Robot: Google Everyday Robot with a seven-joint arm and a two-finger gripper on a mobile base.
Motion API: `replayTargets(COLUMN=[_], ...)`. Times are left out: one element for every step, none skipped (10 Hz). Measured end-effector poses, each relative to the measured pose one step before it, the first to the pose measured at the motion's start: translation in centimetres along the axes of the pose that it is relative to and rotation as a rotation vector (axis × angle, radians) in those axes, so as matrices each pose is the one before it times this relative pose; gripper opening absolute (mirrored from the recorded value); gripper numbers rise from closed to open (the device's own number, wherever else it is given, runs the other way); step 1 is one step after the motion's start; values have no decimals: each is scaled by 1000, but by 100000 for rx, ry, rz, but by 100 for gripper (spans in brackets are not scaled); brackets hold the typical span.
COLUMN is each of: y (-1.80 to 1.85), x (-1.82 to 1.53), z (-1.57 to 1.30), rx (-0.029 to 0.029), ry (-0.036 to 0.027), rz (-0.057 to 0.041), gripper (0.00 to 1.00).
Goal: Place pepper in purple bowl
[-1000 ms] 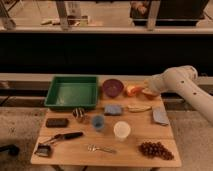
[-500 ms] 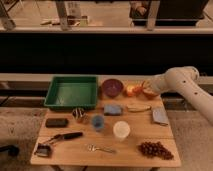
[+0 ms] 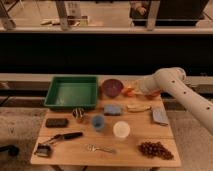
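Note:
The dark purple bowl (image 3: 112, 87) stands at the back middle of the wooden table (image 3: 135, 140). My gripper (image 3: 132, 91) is at the end of the white arm (image 3: 167, 82), which reaches in from the right. It is just to the right of the bowl's rim. A slim red-orange pepper (image 3: 128, 92) shows at the gripper's tip, held well above the table beside the bowl. An orange-red bowl (image 3: 151, 94) is partly hidden behind the arm.
A green tray (image 3: 71, 91) stands at the back left. A pale banana (image 3: 137, 107), blue sponge (image 3: 113, 109), grey cloth (image 3: 160, 116), blue cup (image 3: 98, 121), white cup (image 3: 121, 129), grapes (image 3: 154, 149), fork (image 3: 99, 148) and brush (image 3: 64, 136) lie on the table.
The gripper has moved left with the pepper, from over the orange-red bowl toward the purple bowl's right rim.

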Motion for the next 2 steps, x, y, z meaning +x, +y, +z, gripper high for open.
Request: replayTargets(y=[-303, -441], x=[-977, -249], z=[862, 719], rx=[122, 423], ry=[-2538, -1441], rz=[-2897, -1923], gripper=[3, 3])
